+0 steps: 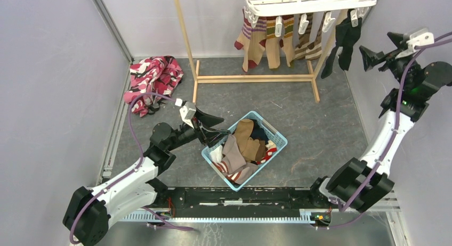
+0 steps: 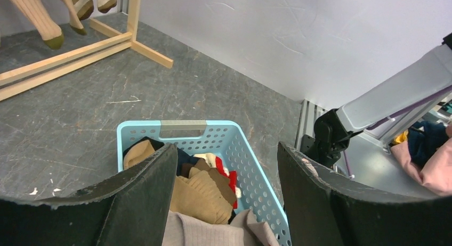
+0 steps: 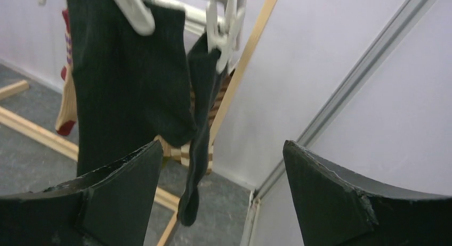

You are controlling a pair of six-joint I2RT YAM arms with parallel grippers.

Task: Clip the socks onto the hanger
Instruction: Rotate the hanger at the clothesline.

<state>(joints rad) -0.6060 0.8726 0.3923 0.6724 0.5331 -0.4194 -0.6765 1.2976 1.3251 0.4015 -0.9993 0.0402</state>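
Left gripper, right gripper gape; two black socks hang clipped.

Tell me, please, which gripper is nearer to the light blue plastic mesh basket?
Left. The left gripper hovers at the basket's rim; the right gripper is far off, beside the black fabric socks on the white plastic hanger.

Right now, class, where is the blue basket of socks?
In the top view, the blue basket sits mid-floor beside the left gripper, below the wooden stand.
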